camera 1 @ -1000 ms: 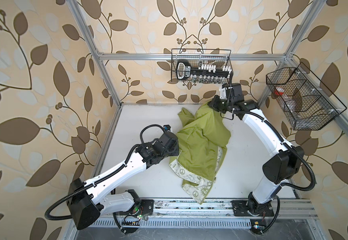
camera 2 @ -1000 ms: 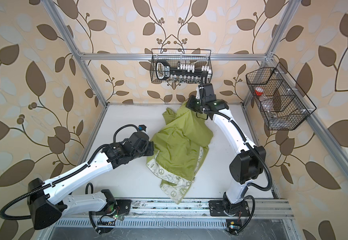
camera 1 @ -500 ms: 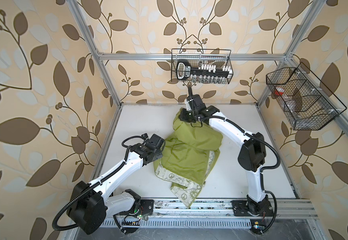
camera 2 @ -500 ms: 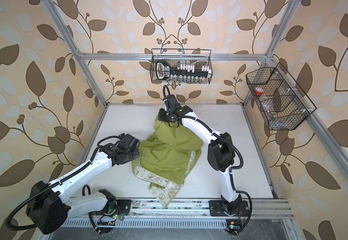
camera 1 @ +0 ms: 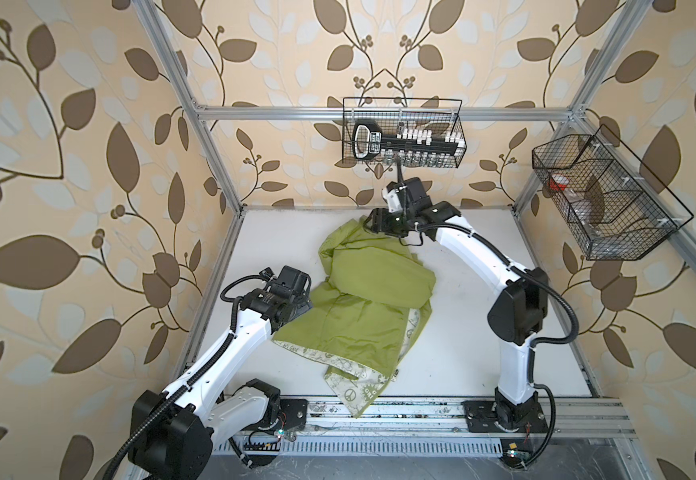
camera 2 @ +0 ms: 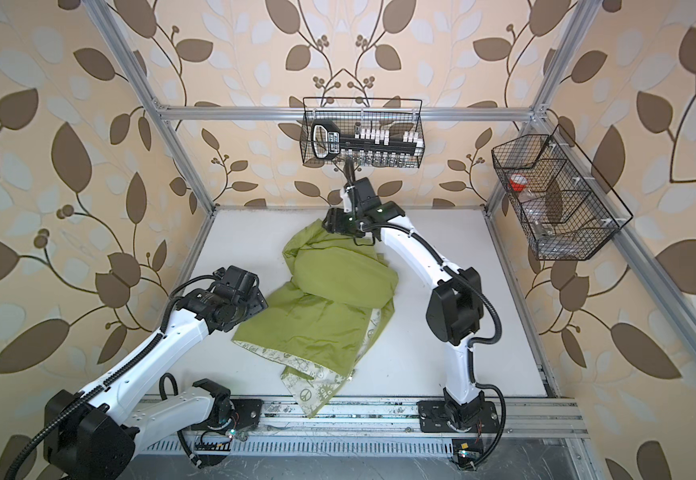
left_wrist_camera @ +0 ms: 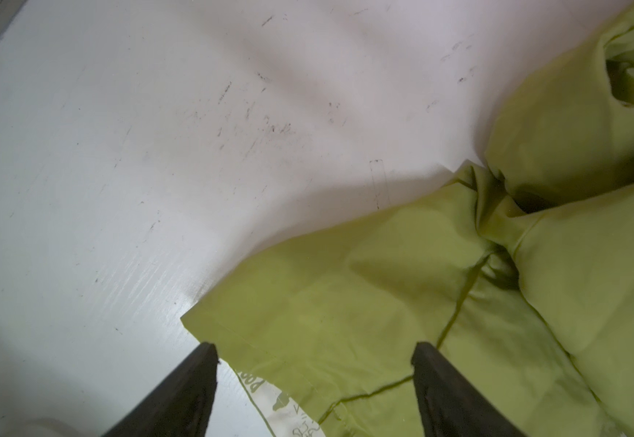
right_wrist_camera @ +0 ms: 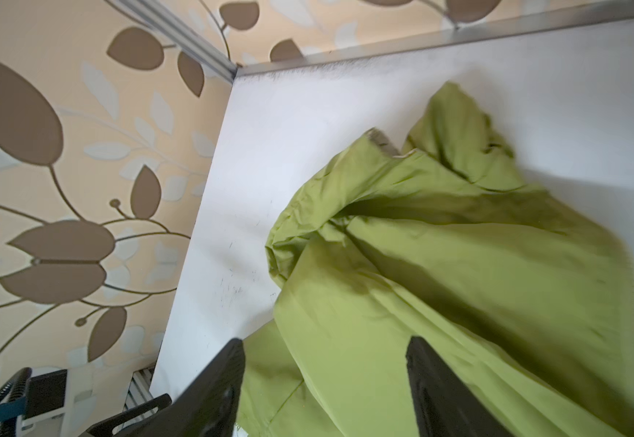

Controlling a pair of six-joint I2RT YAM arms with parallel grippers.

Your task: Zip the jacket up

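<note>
Wrist views are showing left end effector (left_wrist_camera: pixel 315 352) and right end effector (right_wrist_camera: pixel 325 348) now standing apart, just releasing the jacket (camera 1: pixel 363 307) beyond their tips; zipping is awaiting a regrasp.

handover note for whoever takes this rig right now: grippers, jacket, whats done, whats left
Left gripper: open, holding nothing, over a corner of the jacket.
Right gripper: open, holding nothing, over its far end.
The jacket lies crumpled in the middle of the table, green side up, with printed lining showing at the near hem. The zipper's end is in view at the near right edge.
Done: no zipping to be seen.
Left: spread it flat, grasp the zipper, zip it up.
</note>
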